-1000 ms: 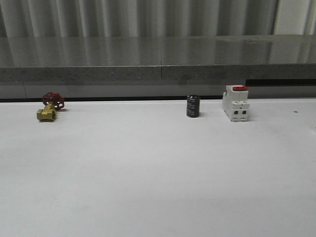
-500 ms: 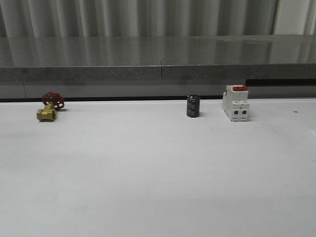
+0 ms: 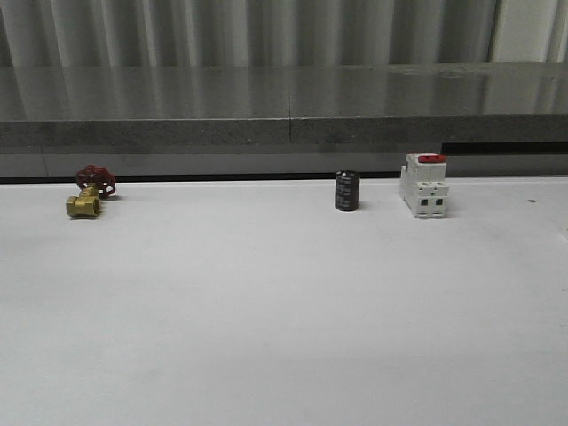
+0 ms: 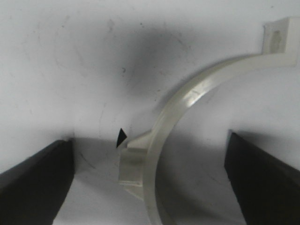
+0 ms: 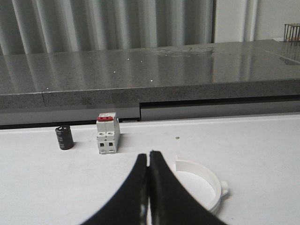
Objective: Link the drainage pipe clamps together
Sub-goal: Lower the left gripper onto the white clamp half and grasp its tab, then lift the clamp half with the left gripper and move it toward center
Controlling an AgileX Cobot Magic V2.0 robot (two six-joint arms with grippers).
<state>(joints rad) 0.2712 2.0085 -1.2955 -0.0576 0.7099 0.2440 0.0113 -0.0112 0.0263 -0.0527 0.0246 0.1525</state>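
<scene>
Between our spread left gripper (image 4: 150, 187) fingers, the clamp half (image 4: 187, 117) runs out past their tips toward one o'clock; closing could skid it away.

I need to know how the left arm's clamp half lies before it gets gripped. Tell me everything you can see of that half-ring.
In the left wrist view the clamp half is a pale, glossy, off-white plastic arc lying on the white table. A flat tab with a small hole ends one end of the arc; a blocky side lug sticks out from its outer edge midway. Its other end runs out of frame. It sits between the left gripper fingers, which stand wide apart and do not touch it.
</scene>
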